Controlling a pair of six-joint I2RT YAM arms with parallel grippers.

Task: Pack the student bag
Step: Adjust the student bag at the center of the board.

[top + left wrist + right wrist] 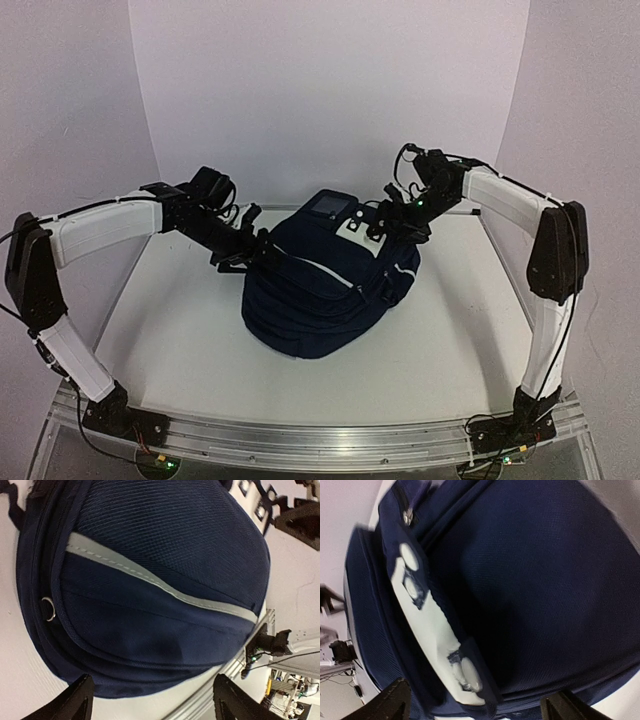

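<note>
Navy fabric fills the overhead view's centre: the student bag lies on the table, my left gripper at its left edge, my right gripper at its upper right, with bare room toward the lower frame.

Left wrist view: my fingers stand spread, holding nothing. Closing here may pinch loose cloth and drag the bag.

Right wrist view: my fingers are spread too, close over the white patch, where a strap could snag.
</note>
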